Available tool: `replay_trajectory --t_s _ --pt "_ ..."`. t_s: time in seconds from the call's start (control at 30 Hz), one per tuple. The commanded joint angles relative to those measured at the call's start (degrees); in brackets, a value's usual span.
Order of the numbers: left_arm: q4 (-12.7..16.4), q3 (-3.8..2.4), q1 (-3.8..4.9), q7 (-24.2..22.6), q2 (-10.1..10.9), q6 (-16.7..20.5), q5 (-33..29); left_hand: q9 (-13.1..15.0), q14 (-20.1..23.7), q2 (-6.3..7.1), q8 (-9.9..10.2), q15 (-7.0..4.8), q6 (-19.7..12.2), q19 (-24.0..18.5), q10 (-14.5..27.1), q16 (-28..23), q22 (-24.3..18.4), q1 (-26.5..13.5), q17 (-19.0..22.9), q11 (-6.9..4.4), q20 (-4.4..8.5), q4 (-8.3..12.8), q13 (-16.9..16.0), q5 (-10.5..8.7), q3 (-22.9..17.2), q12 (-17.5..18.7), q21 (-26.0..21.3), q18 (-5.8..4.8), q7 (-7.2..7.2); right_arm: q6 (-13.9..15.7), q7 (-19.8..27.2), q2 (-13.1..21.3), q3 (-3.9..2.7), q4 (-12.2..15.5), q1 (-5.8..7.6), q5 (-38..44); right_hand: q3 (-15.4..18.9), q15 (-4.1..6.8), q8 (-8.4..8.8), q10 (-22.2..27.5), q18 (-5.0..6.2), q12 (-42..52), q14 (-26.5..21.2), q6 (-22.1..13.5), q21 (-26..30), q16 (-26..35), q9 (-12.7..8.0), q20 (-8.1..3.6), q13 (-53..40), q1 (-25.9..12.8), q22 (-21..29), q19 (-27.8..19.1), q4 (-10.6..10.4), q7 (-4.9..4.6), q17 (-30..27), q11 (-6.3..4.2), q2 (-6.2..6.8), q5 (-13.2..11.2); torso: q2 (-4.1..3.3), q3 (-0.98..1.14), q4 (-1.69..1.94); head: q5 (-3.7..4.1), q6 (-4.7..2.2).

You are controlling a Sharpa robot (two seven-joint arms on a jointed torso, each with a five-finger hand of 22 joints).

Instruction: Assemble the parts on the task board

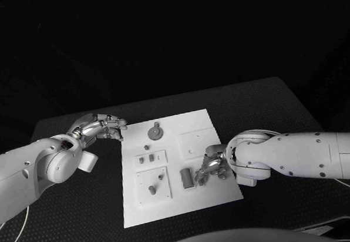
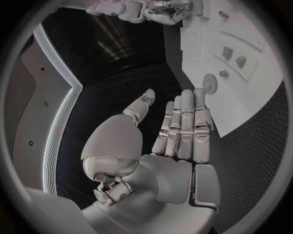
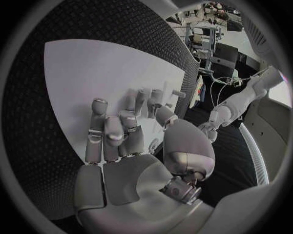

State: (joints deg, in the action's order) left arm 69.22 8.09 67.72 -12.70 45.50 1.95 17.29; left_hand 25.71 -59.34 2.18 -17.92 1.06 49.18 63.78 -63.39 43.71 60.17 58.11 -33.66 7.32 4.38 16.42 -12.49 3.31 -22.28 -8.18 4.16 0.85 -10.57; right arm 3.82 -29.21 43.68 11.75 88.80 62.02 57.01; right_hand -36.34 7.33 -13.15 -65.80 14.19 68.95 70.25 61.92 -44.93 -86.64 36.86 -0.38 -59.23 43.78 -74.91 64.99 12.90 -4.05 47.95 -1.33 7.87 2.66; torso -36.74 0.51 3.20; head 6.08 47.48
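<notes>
Your board (image 1: 202, 196) at mid-frame has loose parts left, like the block (image 1: 187, 177) lower centre (so plenty remains). Left hand (image 1: 101, 128) hangs empty, fingers straight; right hand (image 1: 210, 168) hovers by the block, fingers half-curled, grip unclear.

The right robot hand (image 3: 131, 141) hovers over the white board (image 3: 92, 73), fingers partly curled above small raised parts (image 3: 174, 92); the left robot hand (image 3: 207, 129) shows beyond.
</notes>
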Motion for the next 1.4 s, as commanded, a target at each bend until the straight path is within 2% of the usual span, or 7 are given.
replay_trajectory --t_s 0.03,0.2,0.53,0.63,0.9,1.1,1.4 --pt "0.14 -0.03 0.02 -0.34 -0.04 -0.54 0.07 -0.10 0.05 0.26 -0.09 0.23 -0.11 -0.27 0.33 -0.39 -0.09 -0.27 -0.10 0.00 -0.03 -0.02 0.07 -0.27 0.35 -0.22 -0.10 0.96 0.33 -0.28 3.32 0.38 -0.05 0.83 -0.04 1.01 -0.63 0.04 0.11 0.04 0.81 -0.26 -0.19 -0.35 0.31 0.37 0.08 -0.15 -0.11 0.38 -0.83 0.54 -0.60 -0.70 -0.07 -0.22 1.44 0.16 0.01 0.01 0.02 0.04 -0.09" --pt "0.18 -0.03 0.02 -0.32 0.12 -0.47 0.07 -0.10 0.05 0.27 -0.09 0.23 -0.11 -0.27 0.34 -0.39 -0.09 -0.27 -0.10 0.00 -0.03 -0.02 0.07 -0.27 0.36 -0.22 -0.10 0.96 0.33 -1.02 4.10 1.35 -0.06 1.82 -0.04 1.76 -2.19 0.07 -0.09 -0.09 0.81 -0.18 -0.02 -0.30 0.27 0.36 0.25 -0.29 -0.15 4.14 -0.93 0.90 0.18 -0.68 -0.11 -0.24 4.01 0.17 0.01 0.00 -0.04 -0.01 -0.22" --pt "0.20 -0.02 0.02 -0.32 0.20 -0.55 0.07 -0.10 0.05 0.27 -0.09 0.23 -0.10 -0.27 0.33 -0.40 -0.09 -0.27 -0.11 0.00 -0.03 -0.03 0.07 -0.27 0.36 -0.23 -0.10 0.96 0.33 -3.13 3.79 1.86 -0.06 1.96 -0.04 3.76 -2.41 0.02 -0.23 -0.14 0.81 -0.20 0.02 -0.31 0.34 0.40 0.40 -0.19 -0.14 6.23 -0.96 1.00 0.30 -0.70 -0.14 -0.21 5.03 0.17 0.00 -0.01 0.00 -0.08 -0.18" --pt "0.20 -0.02 0.02 -0.33 0.19 -0.59 0.07 -0.10 0.05 0.27 -0.09 0.23 -0.10 -0.27 0.33 -0.41 -0.09 -0.27 -0.11 0.00 -0.03 -0.03 0.07 -0.27 0.37 -0.23 -0.10 0.96 0.33 -3.04 3.28 1.80 -0.06 1.79 -0.04 5.11 -2.51 0.02 -0.32 -0.17 0.81 -0.19 0.04 -0.22 0.35 0.38 0.46 -0.19 -0.14 6.81 -0.98 1.01 0.33 -0.67 -0.14 -0.24 4.64 0.17 -0.01 0.02 0.01 -0.07 -0.15" --pt "0.16 -0.02 0.02 -0.32 0.18 -0.65 0.07 -0.09 0.05 0.27 -0.10 0.23 -0.09 -0.27 0.33 -0.41 -0.09 -0.27 -0.12 0.00 -0.03 -0.03 0.07 -0.27 0.37 -0.24 -0.10 0.96 0.33 -3.29 2.27 1.34 -0.05 1.33 -0.04 6.96 -1.73 0.10 -0.68 -0.48 0.81 -0.10 0.27 0.17 0.27 0.26 0.68 -0.17 -0.14 8.29 -1.07 1.13 1.38 -0.52 -0.12 -0.38 2.31 0.16 -0.02 0.00 -0.01 -0.05 0.04" --pt "0.20 -0.02 0.02 -0.30 0.19 -0.67 0.07 -0.09 0.05 0.26 -0.10 0.23 -0.08 -0.27 0.32 -0.42 -0.09 -0.29 -0.13 0.00 -0.03 -0.04 0.07 -0.27 0.37 -0.24 -0.10 0.96 0.33 -1.48 1.73 0.92 -0.05 0.88 -0.08 6.85 -0.81 0.19 -0.88 -0.82 0.81 -0.05 0.91 0.50 0.24 0.09 0.75 -0.15 -0.10 7.66 -1.04 1.37 1.30 -0.38 0.67 -0.53 0.99 0.15 -0.01 0.01 0.03 0.04 -0.02" --pt "0.21 -0.02 0.02 -0.28 0.21 -0.71 0.07 -0.09 0.05 0.25 -0.11 0.23 -0.08 -0.27 0.32 -0.43 -0.10 -0.31 -0.14 0.00 -0.03 -0.06 0.07 -0.27 0.38 -0.24 -0.10 0.96 0.33 -1.15 1.02 0.48 -0.05 0.56 -0.19 6.78 -0.39 0.30 -0.98 -1.03 0.81 -0.03 1.42 0.72 0.25 -0.02 0.76 -0.22 -0.08 6.87 -1.00 1.60 0.83 -0.27 1.38 -0.63 0.48 0.16 -0.02 -0.03 0.02 0.12 0.03"
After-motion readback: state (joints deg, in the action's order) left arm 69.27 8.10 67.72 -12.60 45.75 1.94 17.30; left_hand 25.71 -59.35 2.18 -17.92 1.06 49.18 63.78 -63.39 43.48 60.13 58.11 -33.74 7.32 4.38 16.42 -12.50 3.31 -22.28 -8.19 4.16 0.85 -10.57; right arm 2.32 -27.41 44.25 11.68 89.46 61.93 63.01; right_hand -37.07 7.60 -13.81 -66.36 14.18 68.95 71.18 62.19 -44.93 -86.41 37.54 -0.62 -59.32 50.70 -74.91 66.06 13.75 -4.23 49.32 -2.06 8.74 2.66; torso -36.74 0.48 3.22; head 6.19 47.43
